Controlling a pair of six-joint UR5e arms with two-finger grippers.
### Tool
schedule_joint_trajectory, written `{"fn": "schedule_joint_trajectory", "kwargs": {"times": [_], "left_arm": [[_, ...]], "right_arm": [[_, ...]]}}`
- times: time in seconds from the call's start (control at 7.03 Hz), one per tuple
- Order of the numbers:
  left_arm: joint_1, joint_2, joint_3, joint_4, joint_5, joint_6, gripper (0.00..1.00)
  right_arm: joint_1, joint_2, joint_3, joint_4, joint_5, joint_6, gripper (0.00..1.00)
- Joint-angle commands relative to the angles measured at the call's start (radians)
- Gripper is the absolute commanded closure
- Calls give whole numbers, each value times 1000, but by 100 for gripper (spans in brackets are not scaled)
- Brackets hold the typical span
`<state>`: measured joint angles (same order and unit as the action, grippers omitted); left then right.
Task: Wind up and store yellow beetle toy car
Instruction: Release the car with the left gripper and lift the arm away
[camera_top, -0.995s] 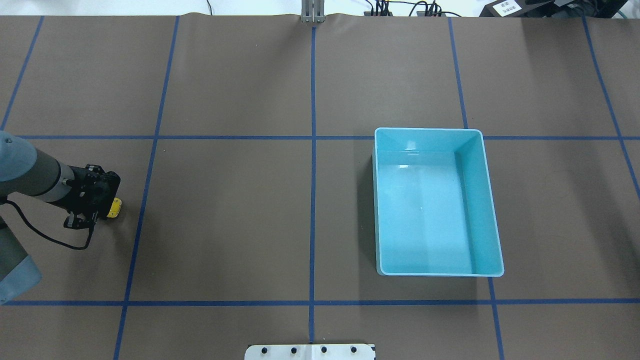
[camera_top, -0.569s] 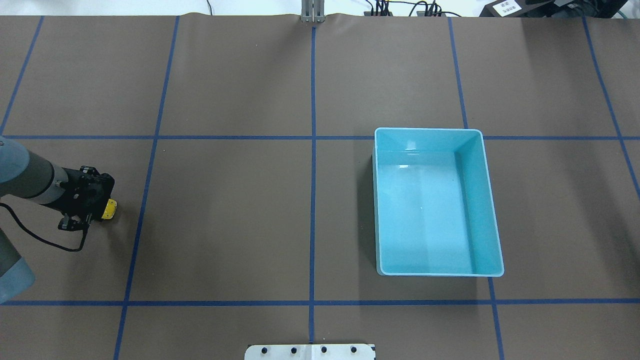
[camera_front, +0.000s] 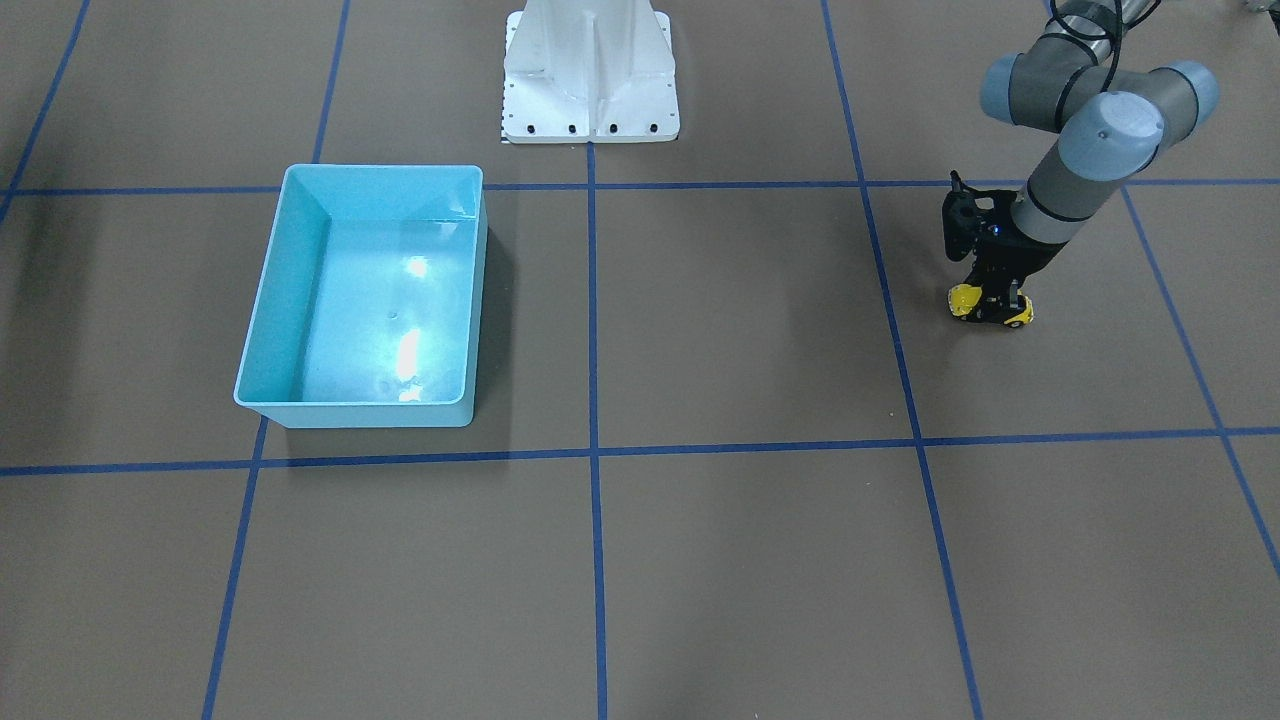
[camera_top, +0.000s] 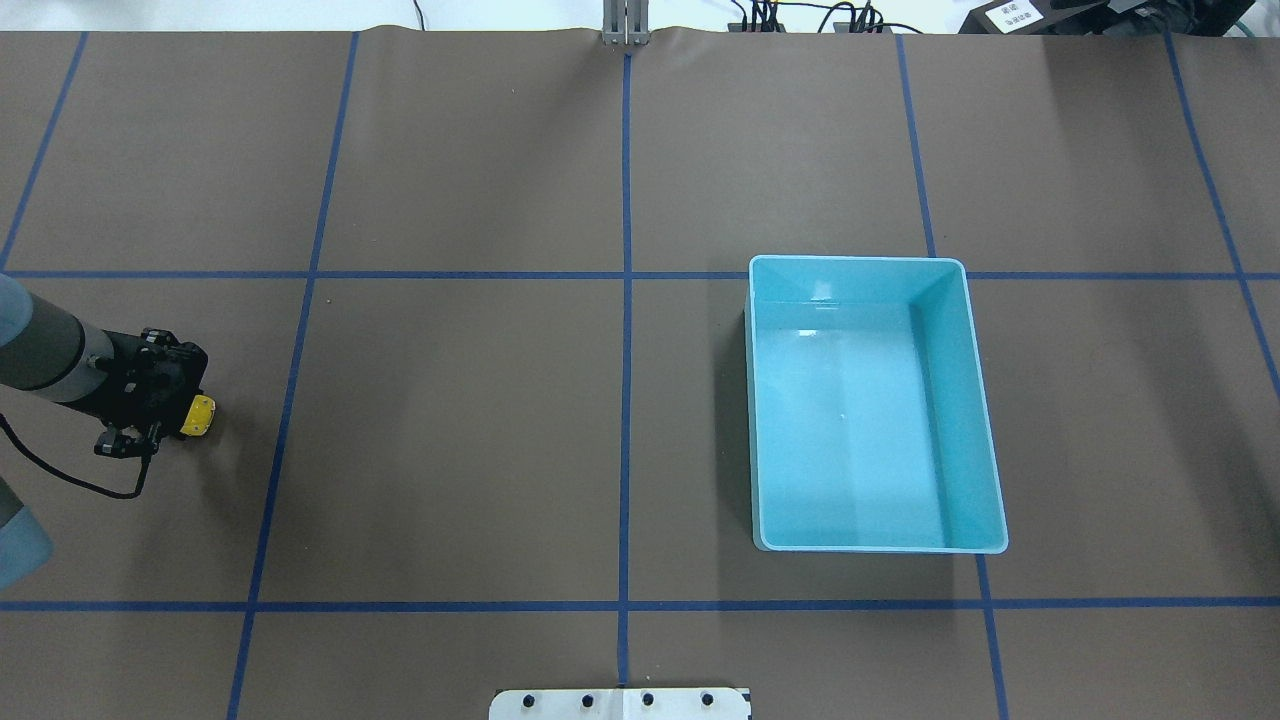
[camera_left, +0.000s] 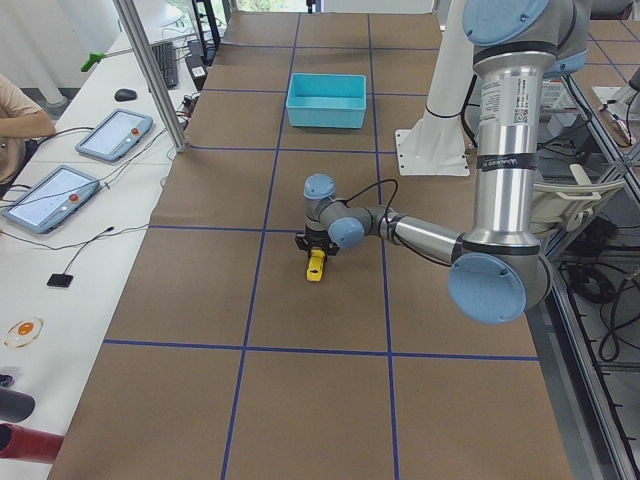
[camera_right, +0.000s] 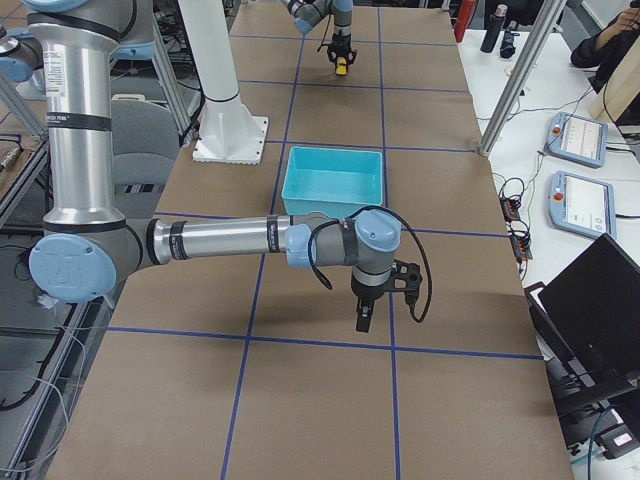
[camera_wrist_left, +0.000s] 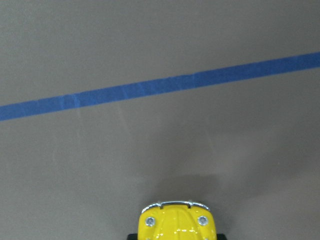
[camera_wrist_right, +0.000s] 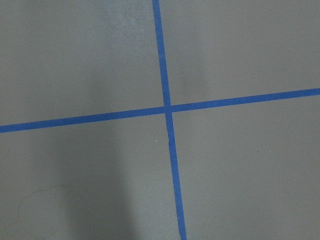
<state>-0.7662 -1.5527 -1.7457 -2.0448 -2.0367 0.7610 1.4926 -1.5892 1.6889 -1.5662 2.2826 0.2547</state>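
Brown paper covers the table (camera_top: 480, 450), ruled into squares by blue tape lines (camera_top: 625, 400); you have one such surface and one white mounting base (camera_front: 590, 75) at the robot's side. Task items on it, counted: one yellow beetle toy car (camera_top: 197, 414) and one light-blue bin (camera_top: 855, 259). Two arms are present, each with one gripper. You will find the left gripper (camera_front: 992, 292) pointing down at the table with its two fingers closed against the flanks of the car. The car sits directly beneath it, between the fingers, with its black wheels on the paper. Your left wrist camera shows the car's nose with two small round headlights just ahead of the gripper, and one tape line crossing the paper further ahead. The bin stands well apart from the left gripper, off toward the robot's right. It is upright with its open side up. The right gripper (camera_right: 362, 318) appears only in the side view from the robot's right, hanging above the paper on the near side of the bin. Whether its fingers are apart or together cannot be told from there. Its wrist camera shows bare paper and one crossing of two tape lines below it. The bin lies between the two grippers, nearer the right one. Beside the table you have two tablets (camera_left: 115, 135) on a white bench.
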Motion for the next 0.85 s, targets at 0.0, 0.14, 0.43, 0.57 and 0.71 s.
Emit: {"fn": "schedule_joint_trajectory", "kwargs": {"times": [0.0,0.14,0.43,0.57,0.71], "left_arm": [[-5,5,9,2,1,-5,68],[-16,3,20,2,0,-2,1],[-24,3,21,2,0,-2,0],[-28,3,21,2,0,-2,0],[-33,5,21,2,-2,0,0]], "right_arm": [[0,0,0,2,0,0,0],[0,0,0,2,0,0,0],[0,0,0,2,0,0,0],[0,0,2,0,0,0,0],[0,0,0,2,0,0,0]]}}
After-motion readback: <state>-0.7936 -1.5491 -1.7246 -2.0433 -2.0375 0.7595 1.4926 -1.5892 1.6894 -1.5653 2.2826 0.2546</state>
